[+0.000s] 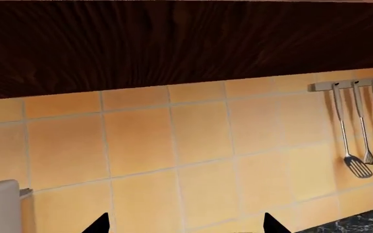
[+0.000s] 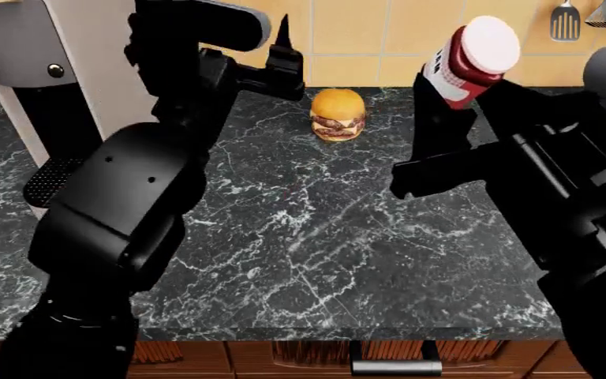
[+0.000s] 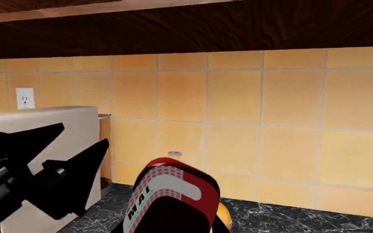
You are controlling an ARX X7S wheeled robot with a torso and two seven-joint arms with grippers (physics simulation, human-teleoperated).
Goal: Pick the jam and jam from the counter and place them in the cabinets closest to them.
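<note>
My right gripper (image 2: 442,91) is shut on a jam jar (image 2: 476,54) with dark red jam, a pale lid and a white label, and holds it tilted, high above the black marble counter (image 2: 314,229). The right wrist view shows the jar (image 3: 173,187) close up, in front of the tiled wall and below the dark wood cabinet (image 3: 173,29). My left gripper (image 2: 282,51) is raised, open and empty. Its two fingertips (image 1: 99,224) stand wide apart, facing the tiles under the cabinet (image 1: 173,43). It also shows in the right wrist view (image 3: 57,167). The second jam is out of view.
A burger (image 2: 338,114) sits at the back of the counter. A pale appliance (image 2: 40,55) stands at the back left. Utensils hang on a wall rail (image 1: 358,131). A wall socket (image 3: 25,98) is above the appliance. A drawer handle (image 2: 396,367) is below the counter's front edge.
</note>
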